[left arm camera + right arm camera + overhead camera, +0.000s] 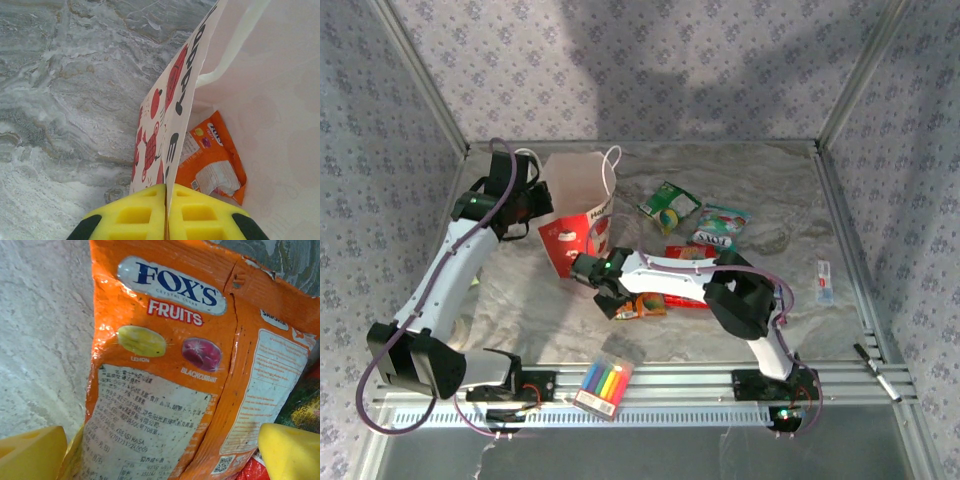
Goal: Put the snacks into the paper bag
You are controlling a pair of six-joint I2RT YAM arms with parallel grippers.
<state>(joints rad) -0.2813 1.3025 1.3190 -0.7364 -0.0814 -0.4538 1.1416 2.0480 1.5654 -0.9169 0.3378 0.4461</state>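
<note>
- The right gripper (160, 457) has its fingers spread wide, straddling the lower end of the loose orange packet (165, 355) and clamping nothing yet. If they close on the edge alone, the crinkly foil may slide out on the lift.
- A red packet (248, 472) touches that packet beside the right-hand finger. It could be pinched along with it, or dragged.
- The left gripper (167, 210) has its fingers pressed together on one wall of the paper bag (172, 100), which leans at the far left of the table (790, 190). The thin paper could tear or slip free, and the mouth would then sag.
- The bagged orange packet (212, 165) lies at the bottom. The white string handle (235, 45) stands up above the rim and could snag an incoming packet.
- The green packet (668, 205) and teal-white packet (720, 225) wait far right of the bag, and a swinging arm could knock them.
</note>
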